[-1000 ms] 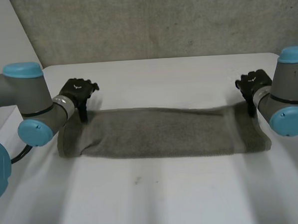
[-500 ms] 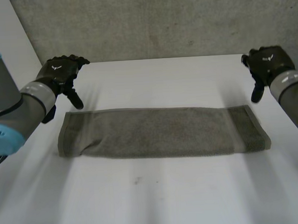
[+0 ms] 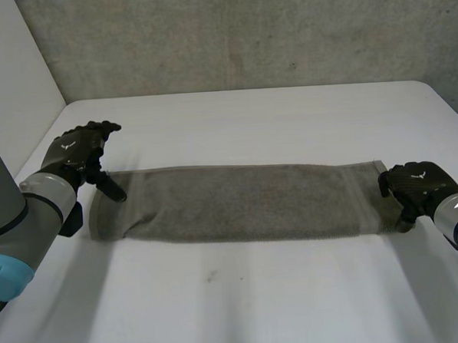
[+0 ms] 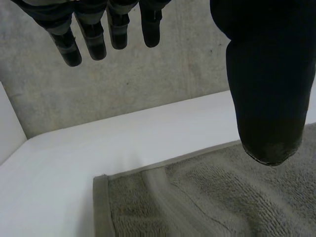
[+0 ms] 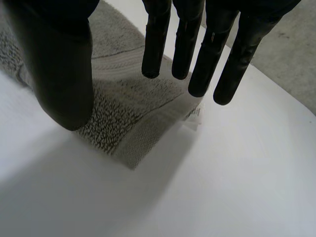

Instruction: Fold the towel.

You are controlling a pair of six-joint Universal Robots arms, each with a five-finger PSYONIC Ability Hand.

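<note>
Long grey terry towel (image 3: pixel 246 201) flat on white table (image 3: pixel 259 300). Left hand (image 3: pixel 74 153) at its left end, right hand (image 3: pixel 416 185) at its right (both: fingers straight, thumb apart).

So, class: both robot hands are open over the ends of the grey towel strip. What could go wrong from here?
1. The left robot hand hangs by the towel's far corner, while the right robot hand sits closer to the near edge of the other end. Uneven grasps could skew the fold.
2. The towel looks layered at its left end, so a pinch might catch only the top layer and pull it open.
</note>
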